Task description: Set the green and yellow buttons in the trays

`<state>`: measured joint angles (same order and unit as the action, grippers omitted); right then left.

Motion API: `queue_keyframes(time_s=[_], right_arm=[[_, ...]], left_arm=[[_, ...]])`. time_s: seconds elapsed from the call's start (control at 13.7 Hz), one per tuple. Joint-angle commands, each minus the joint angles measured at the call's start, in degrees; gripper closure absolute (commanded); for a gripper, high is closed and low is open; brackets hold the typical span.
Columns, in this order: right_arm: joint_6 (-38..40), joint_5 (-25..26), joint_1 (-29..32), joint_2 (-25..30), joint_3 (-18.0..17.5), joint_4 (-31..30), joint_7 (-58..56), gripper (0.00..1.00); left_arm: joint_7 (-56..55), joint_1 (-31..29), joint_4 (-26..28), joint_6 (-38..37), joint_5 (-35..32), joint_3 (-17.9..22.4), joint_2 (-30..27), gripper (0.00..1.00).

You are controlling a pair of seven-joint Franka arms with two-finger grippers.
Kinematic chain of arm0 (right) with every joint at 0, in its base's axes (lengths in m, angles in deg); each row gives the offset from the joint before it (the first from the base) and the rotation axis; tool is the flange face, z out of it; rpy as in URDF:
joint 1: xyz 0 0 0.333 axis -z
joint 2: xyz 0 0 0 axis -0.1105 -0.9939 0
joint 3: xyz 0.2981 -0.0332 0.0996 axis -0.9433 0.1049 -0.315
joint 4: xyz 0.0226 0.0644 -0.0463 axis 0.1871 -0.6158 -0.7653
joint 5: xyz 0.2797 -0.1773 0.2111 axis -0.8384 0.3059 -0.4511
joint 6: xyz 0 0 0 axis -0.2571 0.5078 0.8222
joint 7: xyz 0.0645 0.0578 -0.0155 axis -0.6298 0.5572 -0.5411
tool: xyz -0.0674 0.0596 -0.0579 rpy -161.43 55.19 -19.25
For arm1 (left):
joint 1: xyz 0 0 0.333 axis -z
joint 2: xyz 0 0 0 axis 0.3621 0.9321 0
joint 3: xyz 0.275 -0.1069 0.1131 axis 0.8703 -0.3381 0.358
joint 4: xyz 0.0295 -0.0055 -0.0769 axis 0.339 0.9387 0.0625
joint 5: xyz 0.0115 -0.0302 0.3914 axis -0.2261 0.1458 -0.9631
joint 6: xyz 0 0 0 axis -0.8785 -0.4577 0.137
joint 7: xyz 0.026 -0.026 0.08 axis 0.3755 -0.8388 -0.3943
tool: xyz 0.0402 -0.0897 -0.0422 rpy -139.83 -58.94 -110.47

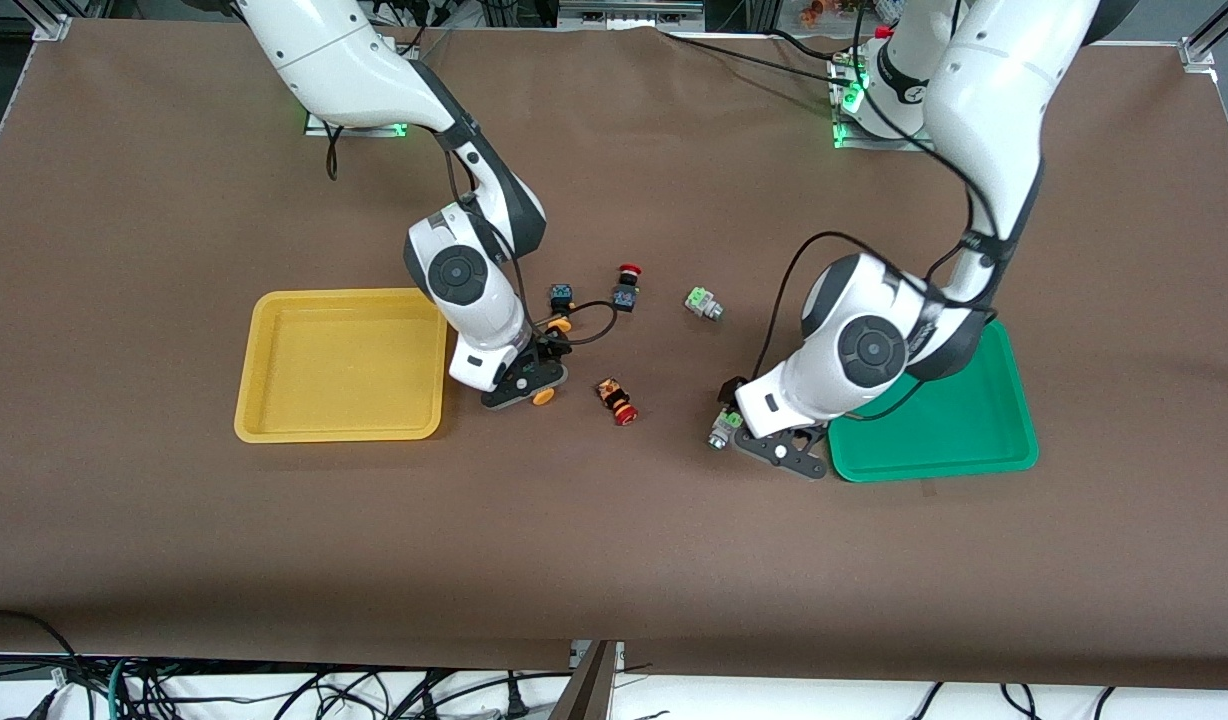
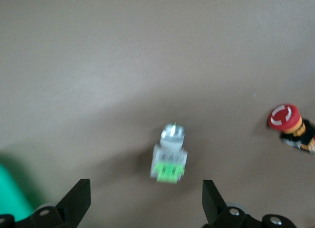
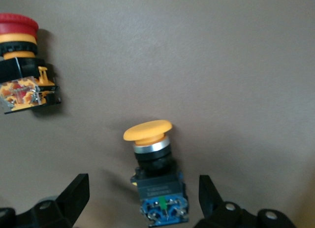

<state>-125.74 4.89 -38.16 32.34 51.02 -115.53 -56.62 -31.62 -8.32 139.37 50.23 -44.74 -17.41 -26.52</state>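
My right gripper (image 1: 529,385) is open beside the yellow tray (image 1: 334,370), low over the table. In the right wrist view a yellow button (image 3: 155,171) lies between my open right gripper's (image 3: 142,191) fingers, untouched; its orange cap shows in the front view (image 1: 544,397). A second yellow button (image 1: 561,305) lies farther from the front camera. My left gripper (image 1: 764,437) is open beside the green tray (image 1: 934,430). A pale green button (image 1: 722,430) lies on the table just ahead of it, between the open left gripper's (image 2: 146,196) fingers in the left wrist view (image 2: 169,156). A second green button (image 1: 704,303) lies farther from the front camera.
Two red-capped switches lie on the brown table: one (image 1: 617,400) between the two grippers, also in the right wrist view (image 3: 22,65) and the left wrist view (image 2: 290,127), and one (image 1: 626,285) beside the second yellow button. Both trays hold nothing.
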Motion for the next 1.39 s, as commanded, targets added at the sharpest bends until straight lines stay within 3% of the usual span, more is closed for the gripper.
queue_keyframes(time_s=[0.0,0.22,0.37,0.51,0.66,0.73,0.8,0.88,1.1,1.24,1.32], right_arm=[[-0.5,-0.9,-0.6,-0.7,0.6,0.8,0.5,0.21],[0.1,-0.9,-0.1,-0.6,0.6,0.4,-0.2,0.7],[2.7,-0.9,0.3,1.3,1.1,0.5,-1.0,0.97],[11.5,-0.6,1.1,5.7,2.6,1.3,-1.3,0.97],[20.1,-0.7,1.1,9.7,6.4,1.3,-6.7,0.97],[23.3,-0.7,1.1,10.9,9.3,0.9,-9.5,0.97],[24.9,-0.7,1.1,11.6,12.5,0.1,-13.0,0.97],[24.6,-0.7,1.1,12.4,15.0,-1.9,-16.1,0.97],[17.8,-0.8,1.1,12.4,20.2,-9.0,-21.7,0.91],[10.2,-1.0,1.9,12.1,21.0,-14.6,-23.0,0.7],[9.3,-1.0,2.2,12.1,21.0,-15.4,-23.0,0.44]], left_arm=[[0.2,3.3,-1.1,1.5,0.6,1.0,1.8,0.0],[0.2,3.4,-0.3,3.8,-0.9,1.1,4.3,0.0],[0.2,2.8,-0.3,5.8,-5.3,1.4,5.8,0.0],[0.4,2.8,-0.1,6.8,-5.5,1.4,6.4,0.0],[0.2,3.3,0.4,6.5,-5.5,1.4,6.2,0.66],[0.1,3.3,0.5,6.5,-5.5,1.4,6.2,0.76],[0.3,2.9,0.6,6.4,-5.5,1.4,6.2,0.92],[0.2,2.8,0.7,6.0,-5.5,1.4,5.9,1.0],[0.1,2.3,0.4,-2.2,-5.5,1.4,1.8,1.0],[0.7,-0.5,0.2,-12.4,-5.5,1.4,-2.9,1.0],[1.7,-2.7,0.0,-17.5,-5.5,1.4,-4.7,1.0]])
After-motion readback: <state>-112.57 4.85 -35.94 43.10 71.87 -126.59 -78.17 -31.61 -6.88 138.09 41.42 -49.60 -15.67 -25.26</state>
